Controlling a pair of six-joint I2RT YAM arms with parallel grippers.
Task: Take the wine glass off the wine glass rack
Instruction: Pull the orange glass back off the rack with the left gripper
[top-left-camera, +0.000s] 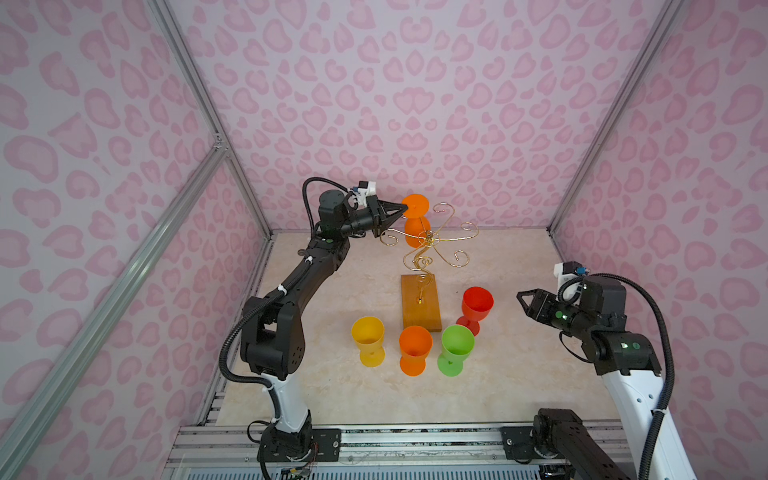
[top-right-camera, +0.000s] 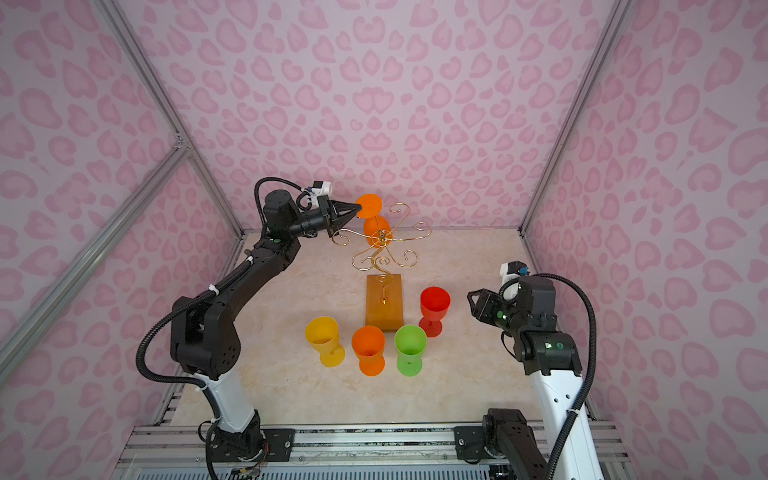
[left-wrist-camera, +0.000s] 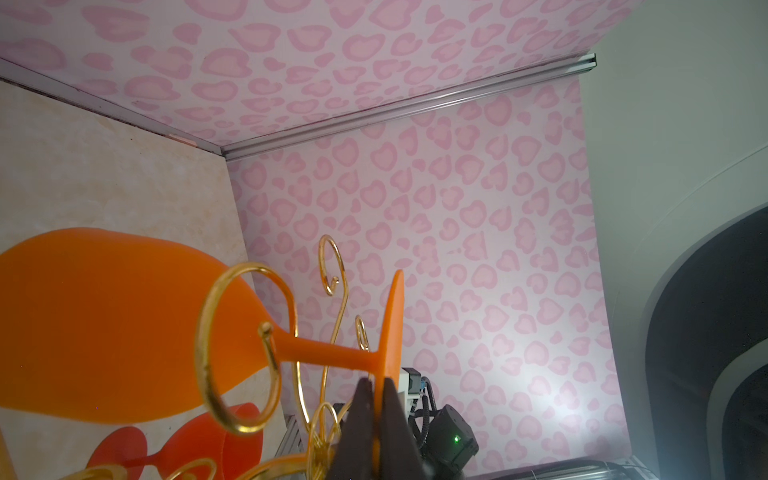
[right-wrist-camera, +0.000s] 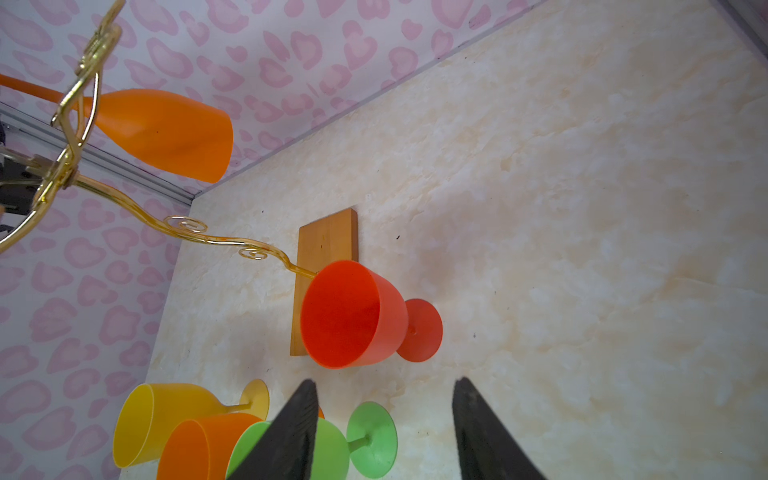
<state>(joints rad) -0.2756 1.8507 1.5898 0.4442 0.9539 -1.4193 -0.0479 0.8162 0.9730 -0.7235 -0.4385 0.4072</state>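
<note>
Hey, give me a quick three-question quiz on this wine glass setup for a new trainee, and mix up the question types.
1. True or false: the right tool is open and holds nothing.
2. How many glasses stand upright on the table? A three, B four, C five.
3. Fill in: the left tool is shut on the ____ of the hanging glass on the rack.
Key: 1 true; 2 B; 3 foot.
</note>
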